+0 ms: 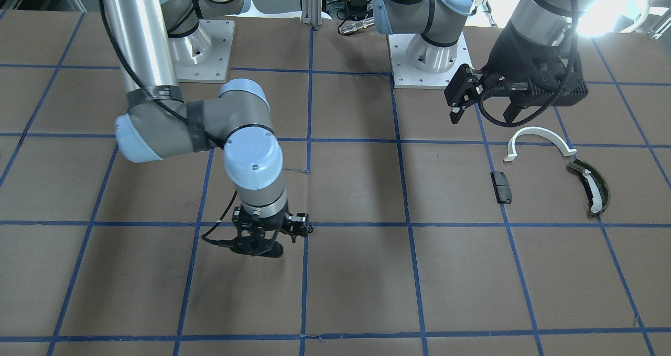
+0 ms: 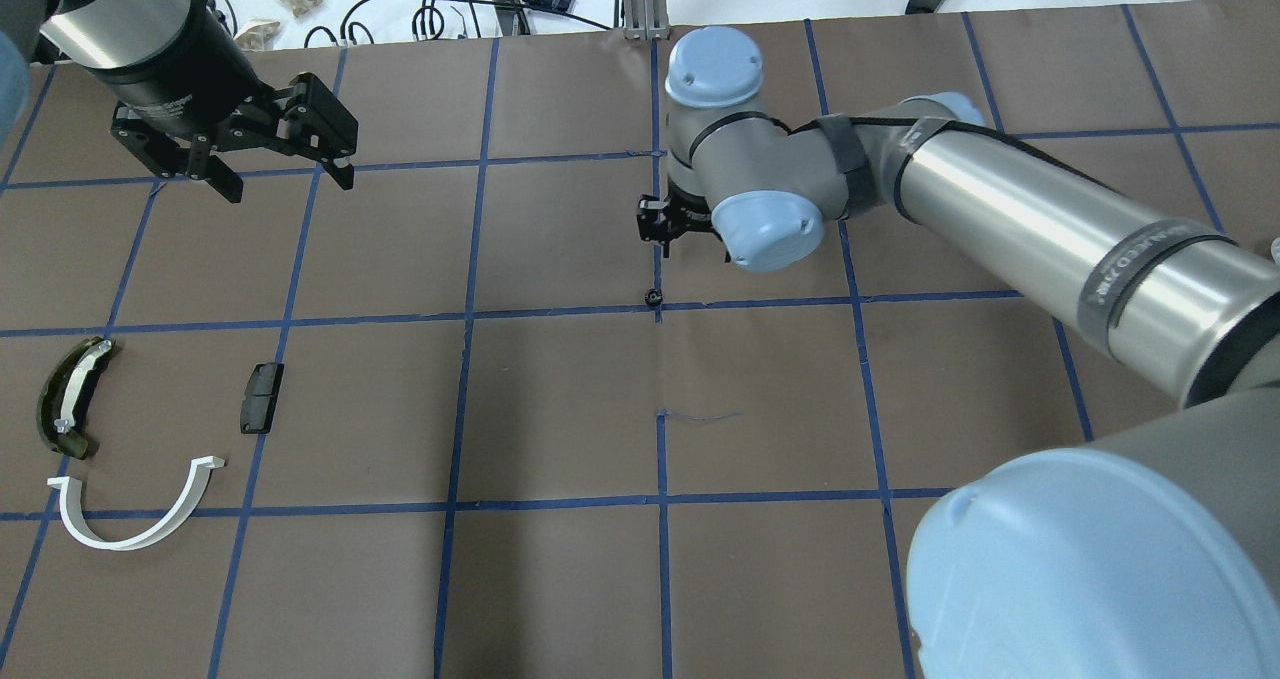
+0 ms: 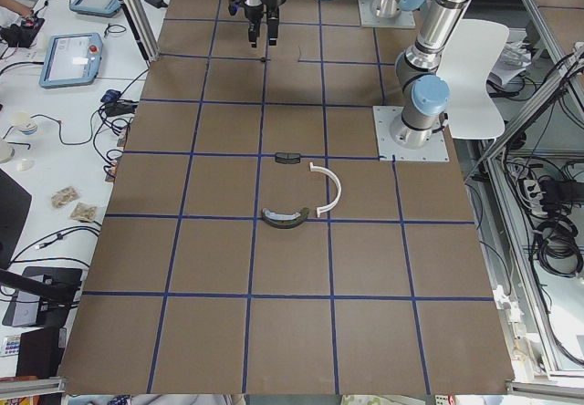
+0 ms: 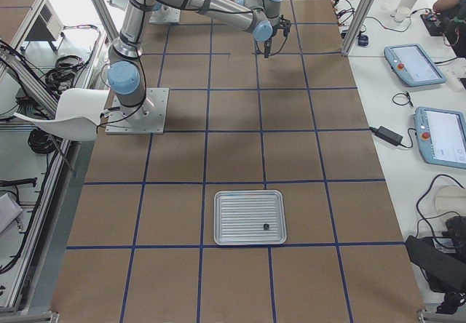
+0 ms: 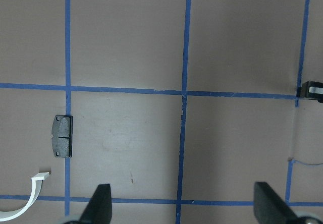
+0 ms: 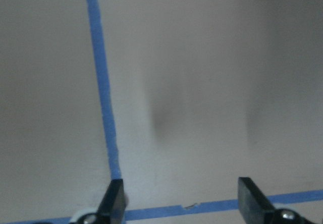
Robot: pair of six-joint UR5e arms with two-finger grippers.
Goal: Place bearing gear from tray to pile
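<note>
A small black bearing gear (image 2: 652, 297) lies on the brown table on a blue tape line. My right gripper (image 2: 665, 242) hovers just beyond it, open and empty; its wrist view shows only bare table between the fingers (image 6: 115, 198). A second small gear (image 4: 266, 226) lies in the ribbed metal tray (image 4: 250, 217), which shows only in the exterior right view. The pile lies at my left: a white half-ring arc (image 2: 135, 509), a black block (image 2: 260, 397) and an olive curved piece (image 2: 72, 397). My left gripper (image 2: 280, 174) is open and empty, raised beyond the pile.
The table is brown with a blue tape grid. Both arm bases (image 1: 430, 57) stand at the robot's edge. The left wrist view shows the black block (image 5: 63, 136) and the arc's tip (image 5: 38, 178). Tablets and cables lie on side benches (image 4: 415, 65).
</note>
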